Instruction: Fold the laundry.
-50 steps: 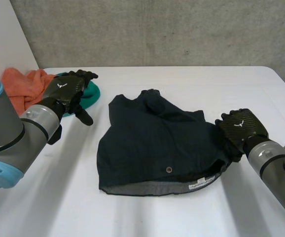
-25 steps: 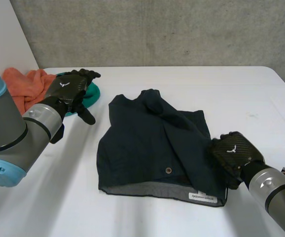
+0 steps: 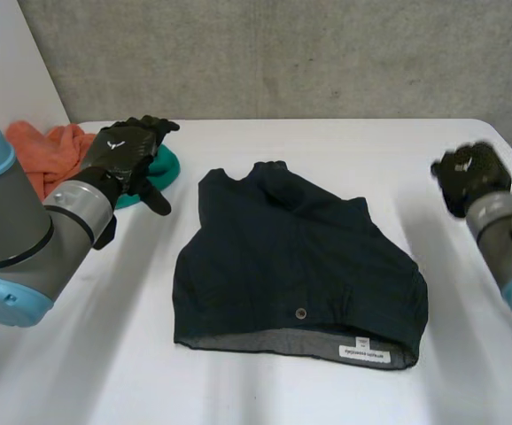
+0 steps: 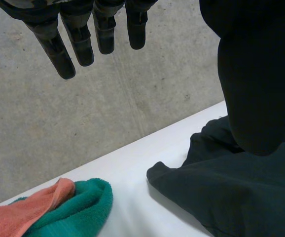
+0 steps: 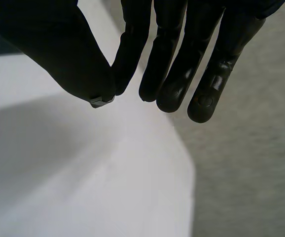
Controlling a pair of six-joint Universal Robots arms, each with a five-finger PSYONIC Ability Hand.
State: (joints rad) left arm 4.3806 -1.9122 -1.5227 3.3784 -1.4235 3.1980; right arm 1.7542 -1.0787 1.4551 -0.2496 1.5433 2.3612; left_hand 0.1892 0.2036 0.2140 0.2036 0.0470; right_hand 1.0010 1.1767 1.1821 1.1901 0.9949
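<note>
A dark garment (image 3: 296,266) with a small button and a white label near its front hem lies flat in the middle of the white table (image 3: 265,390). My left hand (image 3: 128,159) hovers off its left side above the towels, fingers straight and spread, holding nothing; in the left wrist view the garment (image 4: 241,197) lies beyond its thumb. My right hand (image 3: 473,177) is raised at the table's right side, well apart from the garment. In the right wrist view its thumb tip meets a fingertip (image 5: 127,64) with nothing between them.
A teal towel (image 3: 163,168) and an orange towel (image 3: 48,150) lie bunched at the back left, close under my left hand; they appear again as the teal towel (image 4: 78,207) and orange towel (image 4: 29,212). A concrete wall (image 3: 309,53) runs behind the table.
My right hand let go of the garment's right edge, lifted away to the back right and closed its fingers. The garment's right side now lies spread flat. The left hand hardly moved.
</note>
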